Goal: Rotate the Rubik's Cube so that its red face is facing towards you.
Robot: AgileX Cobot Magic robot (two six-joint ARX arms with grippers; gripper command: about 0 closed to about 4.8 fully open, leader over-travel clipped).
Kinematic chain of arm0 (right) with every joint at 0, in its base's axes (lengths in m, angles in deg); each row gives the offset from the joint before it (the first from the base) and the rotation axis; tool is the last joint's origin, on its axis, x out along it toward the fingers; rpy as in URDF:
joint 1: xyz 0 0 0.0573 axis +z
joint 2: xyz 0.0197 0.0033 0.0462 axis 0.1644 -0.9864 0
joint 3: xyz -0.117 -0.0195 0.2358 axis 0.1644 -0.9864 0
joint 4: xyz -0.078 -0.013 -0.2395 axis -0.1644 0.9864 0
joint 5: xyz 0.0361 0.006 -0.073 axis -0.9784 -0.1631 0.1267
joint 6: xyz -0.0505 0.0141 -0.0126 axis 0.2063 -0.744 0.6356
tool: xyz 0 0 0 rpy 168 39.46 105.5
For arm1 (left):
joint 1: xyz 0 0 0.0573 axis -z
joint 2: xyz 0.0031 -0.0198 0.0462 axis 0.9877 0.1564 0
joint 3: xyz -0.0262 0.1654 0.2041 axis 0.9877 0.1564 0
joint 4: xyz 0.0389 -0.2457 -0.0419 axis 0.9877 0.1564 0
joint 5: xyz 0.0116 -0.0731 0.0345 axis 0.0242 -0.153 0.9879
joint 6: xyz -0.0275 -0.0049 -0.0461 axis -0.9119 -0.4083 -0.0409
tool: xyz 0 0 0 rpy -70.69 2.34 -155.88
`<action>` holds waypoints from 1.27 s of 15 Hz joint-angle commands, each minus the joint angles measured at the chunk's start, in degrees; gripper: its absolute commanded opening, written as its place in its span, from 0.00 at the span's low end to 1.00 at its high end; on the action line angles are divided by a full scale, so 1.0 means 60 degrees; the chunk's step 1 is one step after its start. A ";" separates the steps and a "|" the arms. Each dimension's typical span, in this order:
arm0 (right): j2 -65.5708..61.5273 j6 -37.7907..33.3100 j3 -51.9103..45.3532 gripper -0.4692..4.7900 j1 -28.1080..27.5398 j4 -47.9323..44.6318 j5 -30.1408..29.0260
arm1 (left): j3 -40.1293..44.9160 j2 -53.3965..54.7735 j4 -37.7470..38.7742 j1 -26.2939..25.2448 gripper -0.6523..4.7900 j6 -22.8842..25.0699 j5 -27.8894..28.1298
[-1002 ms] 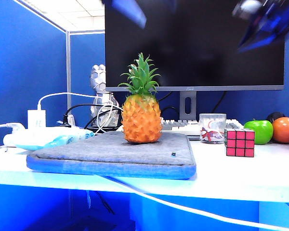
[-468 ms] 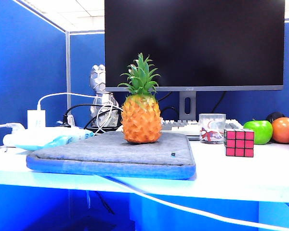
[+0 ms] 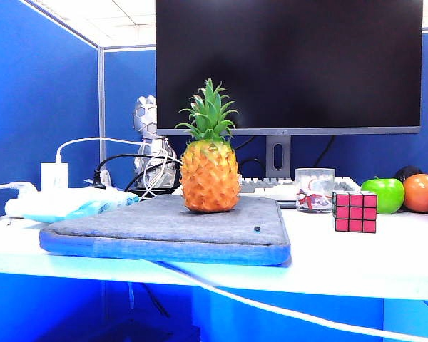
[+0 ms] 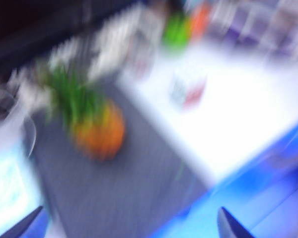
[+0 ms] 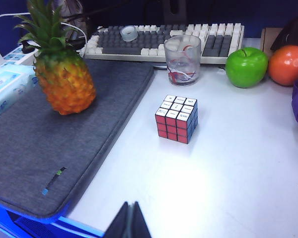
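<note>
Two pincers are mine, and neither holds anything. My left pincer is spread wide: its two dark fingertips show at the edge of a badly blurred left wrist view, far apart, up in the air over the near part of the pad. My right pincer is pressed together, its black tips meeting in one point above the near edge of the table, well short of the cube. Neither pincer shows in the exterior view.

The cube stands flat on the bare white table, just beside the right edge of the grey pad and apart from it. Its red face looks straight at the exterior camera; in the right wrist view the white side is on top, red faces me and blue is off to the side.

One glass stands just behind the cube, upright, clear with a red pattern on its wall; I cannot tell whether anything is in it. It stands against the front of the keyboard. A green apple and an orange-red fruit sit side by side to the right of the glass. A pineapple stands upright on the pad. A dark monitor rises behind it all.
</note>
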 commanded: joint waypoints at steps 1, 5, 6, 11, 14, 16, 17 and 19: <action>0.0051 -0.1064 0.0011 0.09 0.0000 -0.0776 -0.0299 | 0.2335 -0.0845 -0.0663 0.2269 1.00 -0.1107 0.3224; 0.0055 -0.0994 -0.0240 0.09 0.0000 -0.1198 -0.0514 | 0.4091 -0.2331 -0.0623 0.4626 1.00 -0.3315 0.4717; 0.0051 -0.0994 -0.0288 0.09 0.0000 -0.1311 -0.0608 | 0.4517 -0.2747 -0.0645 0.4892 1.00 -0.3483 0.4462; 0.0047 -0.0965 -0.0357 0.09 0.0000 -0.1971 -0.0907 | 0.5996 -0.6127 -0.1982 0.6473 0.97 -0.1075 0.3315; 0.0029 -0.0958 -0.0433 0.09 0.0000 -0.2040 -0.0900 | 0.6040 -0.8437 -0.1639 0.6200 0.86 0.0007 0.2878; -0.0186 -0.0958 -0.0605 0.09 0.0011 -0.2062 -0.1035 | 0.6120 -0.8608 0.0106 0.6200 0.85 -0.0801 0.3198; -0.0302 -0.0962 -0.0776 0.09 0.0022 -0.2259 -0.0980 | 0.6306 -0.8619 0.0259 0.6200 0.85 -0.0834 0.3275; -0.0557 -0.1078 -0.1494 0.09 0.0321 -0.3432 -0.1024 | 0.6572 -0.8958 0.0226 0.6237 0.85 -0.0648 0.3311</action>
